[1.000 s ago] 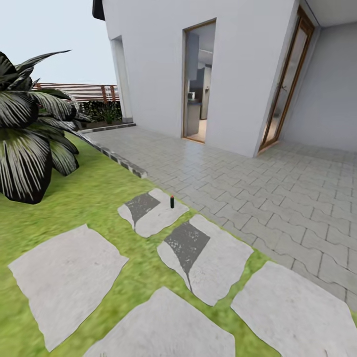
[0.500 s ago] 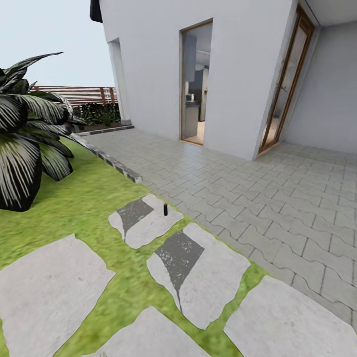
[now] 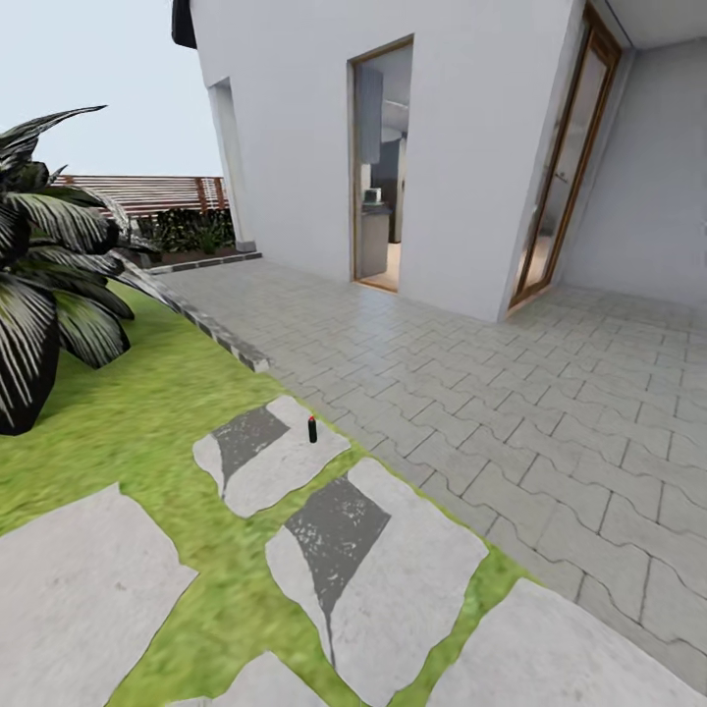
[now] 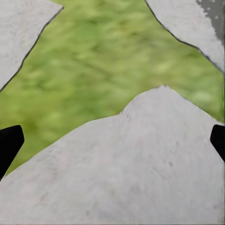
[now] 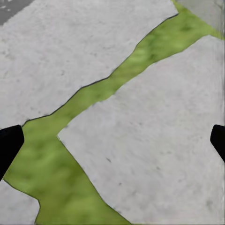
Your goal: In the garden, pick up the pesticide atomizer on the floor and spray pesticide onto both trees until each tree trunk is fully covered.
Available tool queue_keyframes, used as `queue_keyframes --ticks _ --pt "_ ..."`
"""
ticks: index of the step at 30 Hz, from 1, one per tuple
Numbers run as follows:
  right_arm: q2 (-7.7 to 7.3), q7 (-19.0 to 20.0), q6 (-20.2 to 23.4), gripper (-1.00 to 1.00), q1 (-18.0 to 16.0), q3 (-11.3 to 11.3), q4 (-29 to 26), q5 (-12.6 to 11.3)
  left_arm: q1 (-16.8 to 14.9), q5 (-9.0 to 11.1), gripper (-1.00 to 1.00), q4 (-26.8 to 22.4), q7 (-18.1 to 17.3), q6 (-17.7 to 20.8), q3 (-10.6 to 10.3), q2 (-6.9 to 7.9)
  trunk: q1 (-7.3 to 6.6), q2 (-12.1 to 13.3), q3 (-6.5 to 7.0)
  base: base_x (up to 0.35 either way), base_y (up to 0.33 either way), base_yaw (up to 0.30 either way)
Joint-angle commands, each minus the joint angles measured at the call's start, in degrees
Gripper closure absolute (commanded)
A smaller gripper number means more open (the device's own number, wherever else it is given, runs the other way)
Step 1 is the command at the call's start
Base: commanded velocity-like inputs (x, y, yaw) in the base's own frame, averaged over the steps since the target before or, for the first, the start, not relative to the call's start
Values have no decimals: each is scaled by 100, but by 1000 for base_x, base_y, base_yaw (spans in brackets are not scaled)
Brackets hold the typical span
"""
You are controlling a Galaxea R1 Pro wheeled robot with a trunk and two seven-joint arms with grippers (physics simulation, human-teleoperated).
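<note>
The pesticide atomizer (image 3: 312, 429), a small dark bottle with a red top, stands upright on a whitish stone slab (image 3: 265, 457) at the lawn's edge, some way ahead of me. Green grass (image 3: 147, 412) with grey and white slabs makes up the floor around it. The two tall trees are out of view. In the left wrist view my left gripper (image 4: 112, 140) is open, its black fingertips (image 4: 9, 143) far apart over a slab and grass. My right gripper (image 5: 112, 140) is open too, above slabs split by a grass strip, with nothing between its fingers.
A short palm (image 3: 44, 285) with dark striped fronds stands at the left. Grey brick paving (image 3: 511, 393) runs to the right, up to a white house with an open doorway (image 3: 381, 167). A brown slat fence (image 3: 147, 191) closes the back.
The whole head view has shifted, so the camera has moved: the atomizer and slabs now sit lower and further left in the picture, and the palm has slid toward the left edge.
</note>
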Motion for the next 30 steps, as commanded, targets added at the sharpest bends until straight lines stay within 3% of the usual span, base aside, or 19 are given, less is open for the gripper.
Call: queue_keyframes --ticks 1,30 --pt "0 -3 -18 -100 -3 -1 5 6 -3 9 -100 4 1 -19 5 1 2 -2 -5 289 -206 0" --pt "0 -1 -18 -100 -3 -3 5 6 -2 9 -100 4 1 -19 9 1 2 -2 -5 290 -206 0"
